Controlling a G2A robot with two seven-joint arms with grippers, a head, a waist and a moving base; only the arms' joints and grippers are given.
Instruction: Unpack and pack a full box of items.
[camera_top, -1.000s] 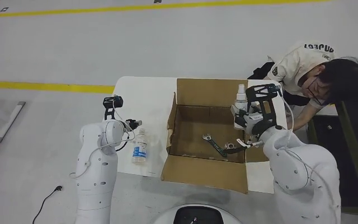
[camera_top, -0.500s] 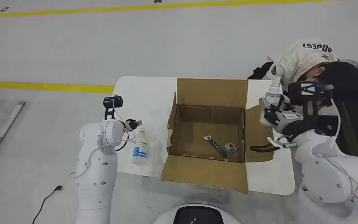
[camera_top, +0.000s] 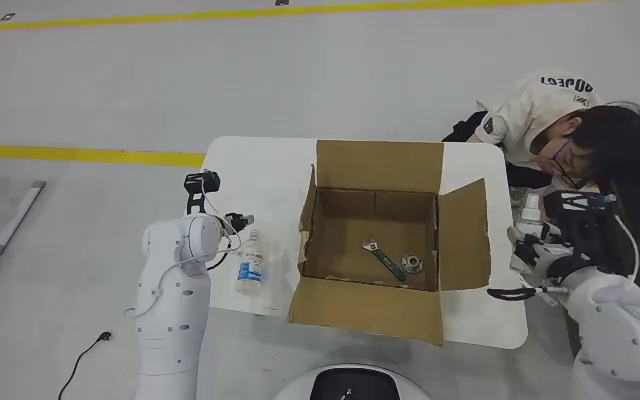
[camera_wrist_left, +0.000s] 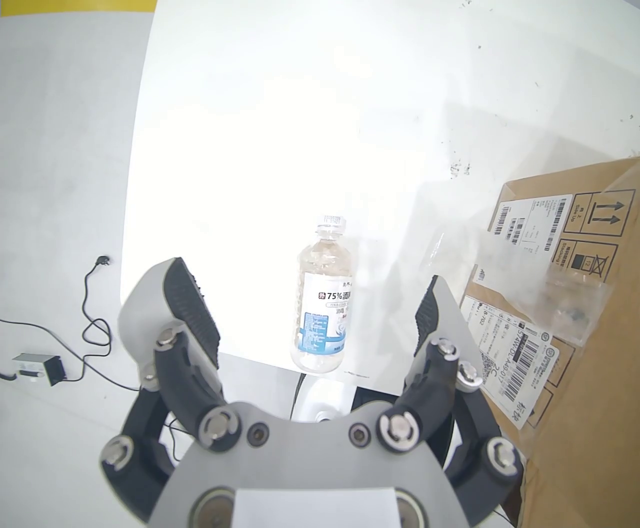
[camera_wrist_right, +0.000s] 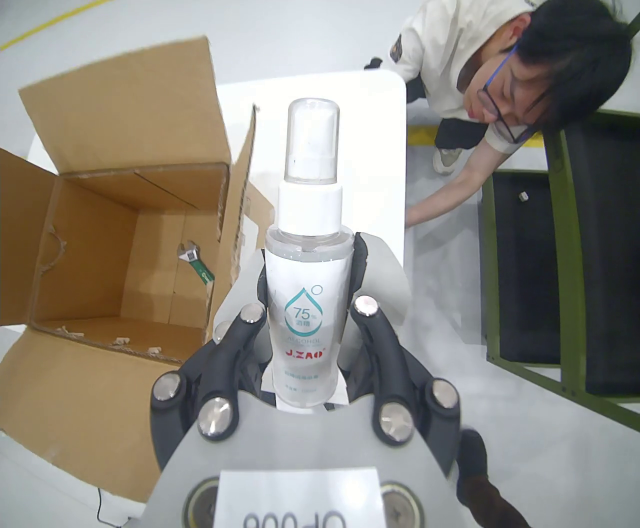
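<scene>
Gripping the spray bottle (camera_wrist_right: 306, 235) around its lower body, your right pincer (camera_wrist_right: 310, 265) is clenched on both sides of the label, with the capped nozzle pointing away from the wrist. That grasp keeps the bottle steady and clear of the pump head. In the top view the bottle (camera_top: 531, 210) hangs beyond the right edge of the desk (camera_top: 260, 170), outside the splayed right flap of the cardboard box (camera_top: 365, 310). This looks like an item being carried out during unpacking.

Your left pincer (camera_wrist_left: 310, 287) is released, its ribbed pads spread wide to either side of a clear bottle (camera_wrist_left: 322, 310). That bottle sits at the desk's near edge, just left of the box. It lies on its side. The pincer touches nothing and appears lined up with the bottle.

Inside the box, a wrench (camera_top: 383, 258) lies on the floor with a small round metal part (camera_top: 411, 264) just beside it. Unpacking is probably not finished. The spray bottle needs a bare patch of desk before you let go.
</scene>
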